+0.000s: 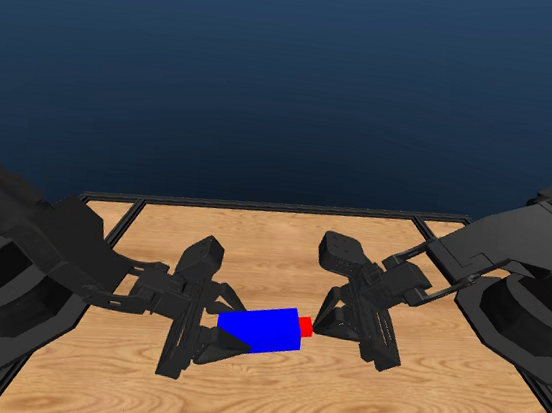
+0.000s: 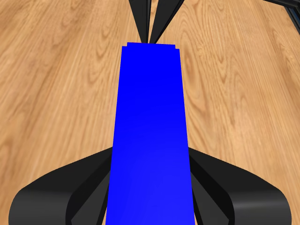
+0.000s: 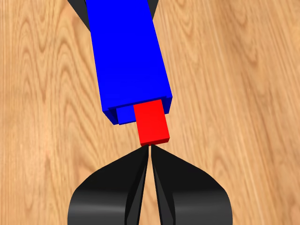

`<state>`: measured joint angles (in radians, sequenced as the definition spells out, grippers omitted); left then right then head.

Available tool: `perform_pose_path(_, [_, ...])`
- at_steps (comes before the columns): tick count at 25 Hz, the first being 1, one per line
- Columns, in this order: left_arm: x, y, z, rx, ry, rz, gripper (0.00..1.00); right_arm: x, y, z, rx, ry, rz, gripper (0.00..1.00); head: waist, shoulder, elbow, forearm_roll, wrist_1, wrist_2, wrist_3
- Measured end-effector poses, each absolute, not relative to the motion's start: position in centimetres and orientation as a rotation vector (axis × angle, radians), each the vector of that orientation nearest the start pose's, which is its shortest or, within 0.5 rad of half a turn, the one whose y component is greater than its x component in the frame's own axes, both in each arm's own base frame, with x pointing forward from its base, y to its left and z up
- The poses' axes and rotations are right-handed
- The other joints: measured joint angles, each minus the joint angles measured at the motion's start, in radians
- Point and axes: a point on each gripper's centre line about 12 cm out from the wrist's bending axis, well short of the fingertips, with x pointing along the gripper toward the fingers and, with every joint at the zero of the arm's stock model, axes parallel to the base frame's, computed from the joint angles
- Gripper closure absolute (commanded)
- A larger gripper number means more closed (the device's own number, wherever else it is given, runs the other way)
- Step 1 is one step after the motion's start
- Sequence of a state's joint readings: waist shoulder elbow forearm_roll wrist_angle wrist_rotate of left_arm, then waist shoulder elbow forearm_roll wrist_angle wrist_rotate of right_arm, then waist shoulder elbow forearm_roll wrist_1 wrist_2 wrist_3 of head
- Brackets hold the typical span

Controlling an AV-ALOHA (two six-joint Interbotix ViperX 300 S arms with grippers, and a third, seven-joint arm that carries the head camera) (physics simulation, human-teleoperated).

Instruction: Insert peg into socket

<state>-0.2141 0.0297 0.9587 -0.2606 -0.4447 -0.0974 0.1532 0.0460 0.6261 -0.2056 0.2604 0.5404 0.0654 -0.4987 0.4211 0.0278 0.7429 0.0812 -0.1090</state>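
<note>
We see the left gripper [image 1: 212, 332] clamping the blue socket [image 1: 261, 329] above the worktop [image 1: 261, 406]; the red peg [image 1: 306, 325] sits mostly inside, right gripper [image 1: 328, 319] jaws closed just behind it.

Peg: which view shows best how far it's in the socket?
Right wrist view: the peg sticks out of the socket opening, off-centre, only a short red stub showing. Head view shows a tiny red end. Left wrist view hides it behind the socket.
</note>
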Motion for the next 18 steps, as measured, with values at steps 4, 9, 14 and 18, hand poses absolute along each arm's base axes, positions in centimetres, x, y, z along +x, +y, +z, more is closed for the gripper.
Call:
perform_pose_path(4, [32.8, -5.8, 11.2, -0.239, 0.561, -0.006, 1.00, 38.8, 5.2, 14.3, 0.207, 0.925, -0.067, 1.00, 0.000, 0.000, 0.000, 0.000, -0.001, 0.001, 0.000])
perform_pose_path(9, [32.8, -5.8, 11.1, -0.243, 0.561, -0.004, 1.00, 39.4, 5.2, 13.9, 0.205, 0.930, -0.070, 1.00, 0.002, 0.000, 0.000, 0.001, -0.002, 0.003, 0.000])
perform_pose_path(14, [32.8, -5.9, 11.2, -0.242, 0.558, -0.006, 1.00, 39.0, 5.2, 13.6, 0.222, 0.942, -0.080, 1.00, 0.002, 0.000, 0.000, 0.001, -0.002, 0.004, -0.001])
perform_pose_path(18, [32.7, -5.9, 11.1, -0.242, 0.561, -0.006, 1.00, 37.9, 5.0, 12.8, 0.248, 0.968, -0.101, 1.00, 0.000, 0.000, 0.001, 0.001, -0.005, 0.006, -0.001])
